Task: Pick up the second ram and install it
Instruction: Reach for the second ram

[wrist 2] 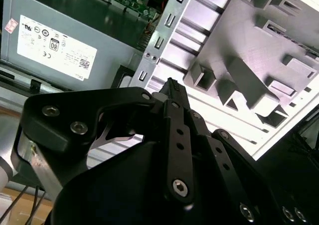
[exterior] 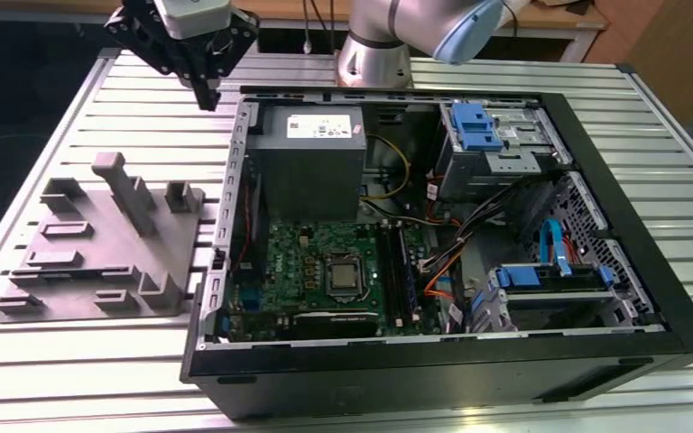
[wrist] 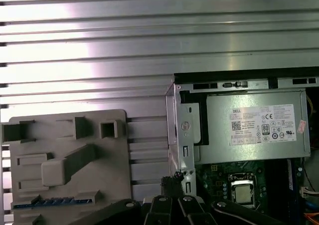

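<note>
Two fingers (wrist 2: 173,98) closed together, empty | second ram (wrist: 52,203) in grey tray (wrist: 60,135)

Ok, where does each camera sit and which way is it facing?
Exterior view: off the arm, high, looking down into the computer case; arm and tool show.
First wrist view: at the wrist, looking down past the tool at the grey fixture and power supply.
Second wrist view: behind the tool; shares that fixture and power supply with the first.
</note>
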Controlling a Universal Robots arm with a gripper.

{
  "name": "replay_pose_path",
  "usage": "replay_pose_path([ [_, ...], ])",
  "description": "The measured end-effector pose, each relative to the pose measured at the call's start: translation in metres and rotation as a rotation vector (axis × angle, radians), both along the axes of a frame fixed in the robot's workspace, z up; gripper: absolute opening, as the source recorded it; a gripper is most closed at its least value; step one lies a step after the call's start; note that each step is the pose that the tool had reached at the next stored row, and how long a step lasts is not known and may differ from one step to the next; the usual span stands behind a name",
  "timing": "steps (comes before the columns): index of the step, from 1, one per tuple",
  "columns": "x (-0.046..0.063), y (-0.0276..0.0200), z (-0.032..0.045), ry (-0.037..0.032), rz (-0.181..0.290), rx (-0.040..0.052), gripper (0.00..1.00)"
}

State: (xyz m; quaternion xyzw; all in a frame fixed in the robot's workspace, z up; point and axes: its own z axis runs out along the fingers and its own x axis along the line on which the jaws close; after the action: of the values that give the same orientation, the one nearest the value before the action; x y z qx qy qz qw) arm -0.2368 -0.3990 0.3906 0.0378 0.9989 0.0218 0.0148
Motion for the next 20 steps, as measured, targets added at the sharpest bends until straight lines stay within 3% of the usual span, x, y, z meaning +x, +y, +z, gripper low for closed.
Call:
replay_pose_path([
  [20,-0.031,-0.0003,-0.0008,-0.0002,0.0,0.0,0.1],
])
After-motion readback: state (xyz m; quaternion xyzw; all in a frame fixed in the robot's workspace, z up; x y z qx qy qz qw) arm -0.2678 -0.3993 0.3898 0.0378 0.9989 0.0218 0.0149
